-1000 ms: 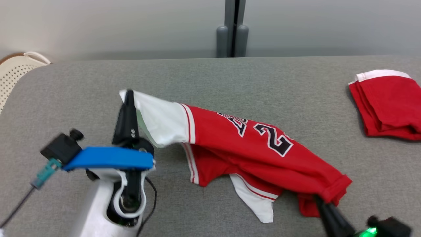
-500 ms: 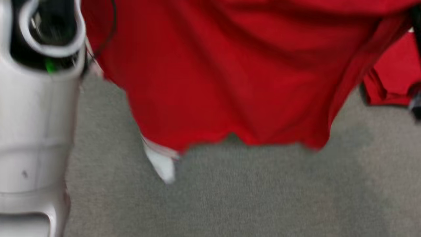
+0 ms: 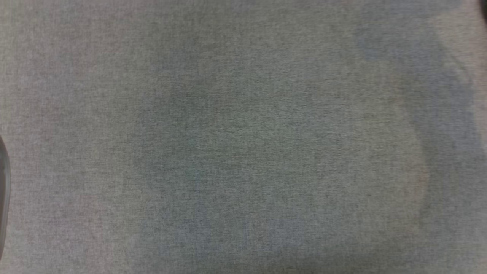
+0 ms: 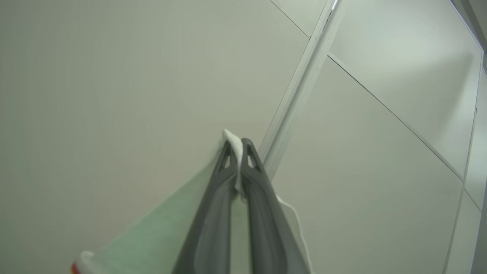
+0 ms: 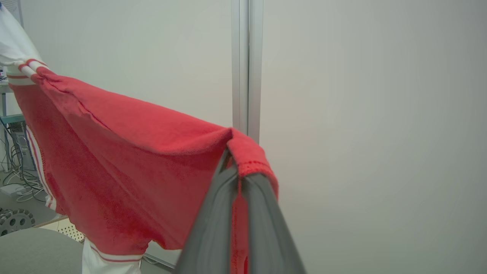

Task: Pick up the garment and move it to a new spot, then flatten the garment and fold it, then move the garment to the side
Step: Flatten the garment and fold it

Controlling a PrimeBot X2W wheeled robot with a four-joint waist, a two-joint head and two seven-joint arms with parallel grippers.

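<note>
Lifted clear: the garment (image 5: 125,167), which a second ago lay slack on the grey table (image 3: 243,137) between my two grippers, is now up in the air. The head camera has tipped down to the tabletop, where a broad soft shadow falls.

The red garment with white trim hangs as a sheet between the two arms, against the pale wall panels (image 5: 361,114) at the far side. My right gripper (image 5: 233,161) has its fingers pressed together on a red hemmed corner, which folds over the fingertips. From there the cloth runs off to the left and rises to a white, red-striped band, while its lower edge dangles free above the table. My left gripper (image 4: 236,142) pinches a white edge of the same garment between closed fingers, and the pale cloth falls away below and to the left of them. Behind the cloth a grey upright post (image 5: 247,64) splits the wall, and cables (image 5: 19,182) lie on the floor at the far left.

As I judge it, the pick-up is done, and the carry to a new spot is in hand but not finished: no part of the garment touches the table in these views. Laying it down, flattening, folding and the move to the side are all left to do.
</note>
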